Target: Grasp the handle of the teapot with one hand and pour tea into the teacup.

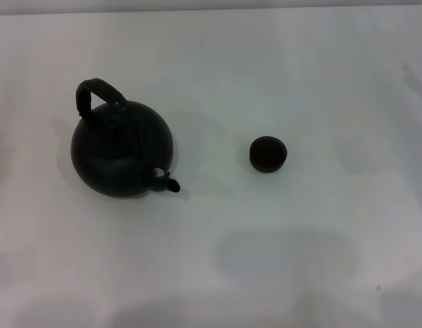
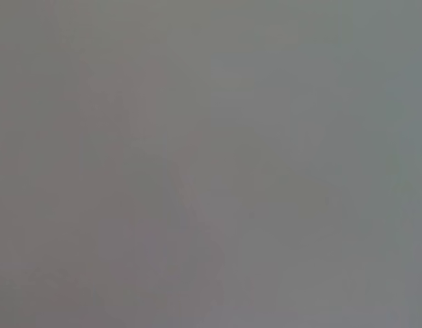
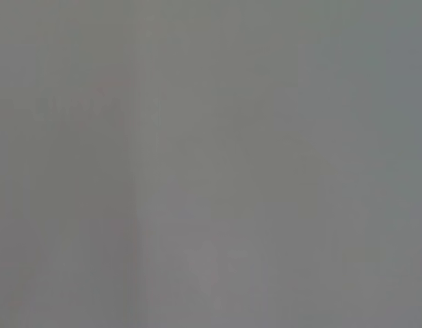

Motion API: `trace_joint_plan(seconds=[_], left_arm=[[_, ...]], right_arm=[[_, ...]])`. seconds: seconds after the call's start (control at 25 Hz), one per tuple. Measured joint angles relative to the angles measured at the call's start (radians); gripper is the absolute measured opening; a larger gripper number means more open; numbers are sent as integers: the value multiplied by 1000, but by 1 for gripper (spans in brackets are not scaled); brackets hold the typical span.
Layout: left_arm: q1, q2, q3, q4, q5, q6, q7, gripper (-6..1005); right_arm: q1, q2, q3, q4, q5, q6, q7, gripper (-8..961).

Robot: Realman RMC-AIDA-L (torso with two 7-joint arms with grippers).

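**Teapot and cup standing apart on a white table, no gripper in sight**

Head view: a large round matte black teapot [image 1: 122, 150] stands upright on the pale white tabletop [image 1: 299, 75], on the robot's left side. Its arched dark wrapped handle [image 1: 98, 92] loops up from the far side of the body and leans toward the far left. The short curved spout [image 1: 166, 181] juts from the near right of the pot, pointing toward the robot and a little to its right. The pot's top is too dark for the lid knob to be made out.

A small low round dark brown-black teacup [image 1: 268, 154] with no handle sits upright on the same surface, to the right of the teapot and well apart from it, roughly at the middle of the table and about level with the pot's body. Its inside is too dark to tell whether it holds anything.

Nothing touches either item. Soft grey shadows lie on the table's near part.

Left gripper and right gripper: neither appears in the head view. Both wrist views show only a flat, featureless grey field with no fingers, so I cannot tell how wide either one stands or whether either holds anything.
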Motion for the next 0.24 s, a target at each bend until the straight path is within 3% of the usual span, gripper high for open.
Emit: trace_joint_plan(seconds=[0.24], left_arm=[[-16,2,-1,-47,-55,-36,20,652]], right_arm=[[5,0,0,-69,87,-12,-95,844]])
